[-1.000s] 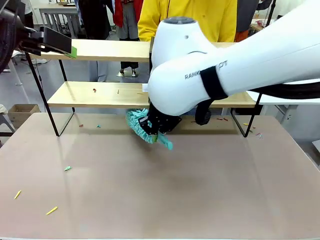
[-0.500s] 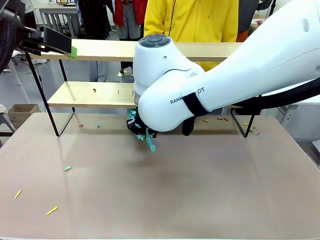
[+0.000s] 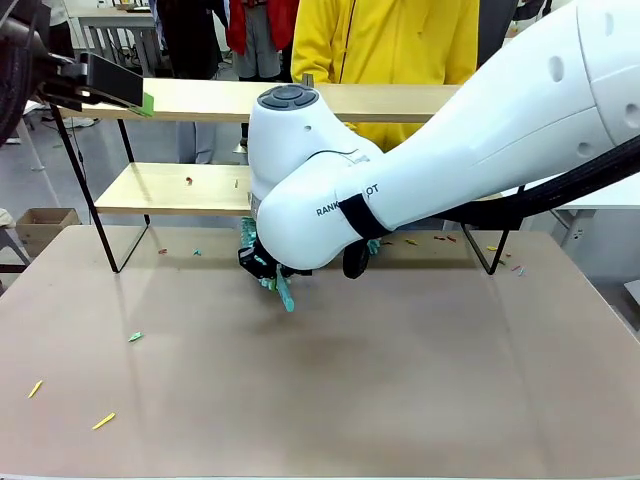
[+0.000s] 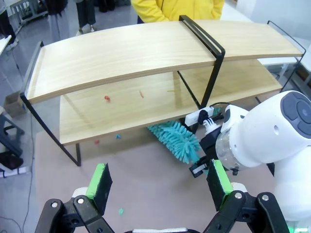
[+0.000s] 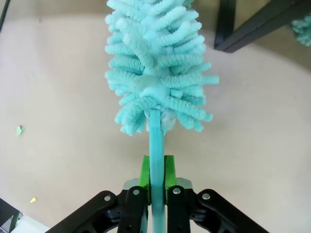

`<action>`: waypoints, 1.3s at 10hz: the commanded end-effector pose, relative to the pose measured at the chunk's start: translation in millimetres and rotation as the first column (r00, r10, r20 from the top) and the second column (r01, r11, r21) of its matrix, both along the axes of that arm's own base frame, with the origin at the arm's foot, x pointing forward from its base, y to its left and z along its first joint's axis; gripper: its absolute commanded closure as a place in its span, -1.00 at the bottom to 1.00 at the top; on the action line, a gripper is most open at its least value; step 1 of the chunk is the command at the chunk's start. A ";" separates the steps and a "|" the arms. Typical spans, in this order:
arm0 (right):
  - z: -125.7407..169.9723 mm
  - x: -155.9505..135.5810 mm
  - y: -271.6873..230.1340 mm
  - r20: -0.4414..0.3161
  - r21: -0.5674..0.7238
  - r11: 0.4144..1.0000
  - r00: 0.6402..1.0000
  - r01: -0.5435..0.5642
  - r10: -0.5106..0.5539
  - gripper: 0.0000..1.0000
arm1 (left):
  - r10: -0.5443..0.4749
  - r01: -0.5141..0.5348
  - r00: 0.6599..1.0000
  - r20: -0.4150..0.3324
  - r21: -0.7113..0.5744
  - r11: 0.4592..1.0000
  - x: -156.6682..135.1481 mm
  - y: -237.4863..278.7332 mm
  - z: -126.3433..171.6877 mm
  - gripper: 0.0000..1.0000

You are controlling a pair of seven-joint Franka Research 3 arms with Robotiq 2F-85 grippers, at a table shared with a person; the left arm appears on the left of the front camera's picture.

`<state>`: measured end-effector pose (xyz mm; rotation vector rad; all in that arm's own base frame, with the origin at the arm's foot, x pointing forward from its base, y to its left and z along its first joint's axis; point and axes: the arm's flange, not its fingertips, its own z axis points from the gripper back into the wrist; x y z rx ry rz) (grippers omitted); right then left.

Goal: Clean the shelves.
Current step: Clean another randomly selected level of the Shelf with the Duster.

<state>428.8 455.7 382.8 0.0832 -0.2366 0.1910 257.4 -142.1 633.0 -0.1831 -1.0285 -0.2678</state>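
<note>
Right gripper (image 5: 155, 177) is clamped tight on the duster (image 5: 158, 73) handle, a short way below the head. Left gripper (image 4: 159, 180) is wide open and empty, hovering in front of the shelves (image 4: 121, 53). Shelves stand at the far side of the table (image 3: 400, 400). Duster head sits low by the central upright, about at the lower board's front edge. Crumbs (image 4: 106, 98) lie on the lower board, left of the upright. To do it well: raise the head onto the board, keep the fluff flat, sweep lengthwise to the open end, and stay clear of the upright.
</note>
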 end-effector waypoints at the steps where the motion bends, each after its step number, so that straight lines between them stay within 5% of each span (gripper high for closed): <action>1: 4.9 3.9 6.9 0.012 0.055 0.998 1.000 0.013 -0.013 0.75 | 0.005 -0.005 1.000 0.002 0.001 1.000 0.4 0.5 0.6 -1.00; 13: 3.4 26.0 73.3 -0.115 0.156 0.974 0.976 -0.165 0.184 0.75 | 0.005 -0.005 1.000 0.002 0.001 1.000 0.4 0.5 0.6 -1.00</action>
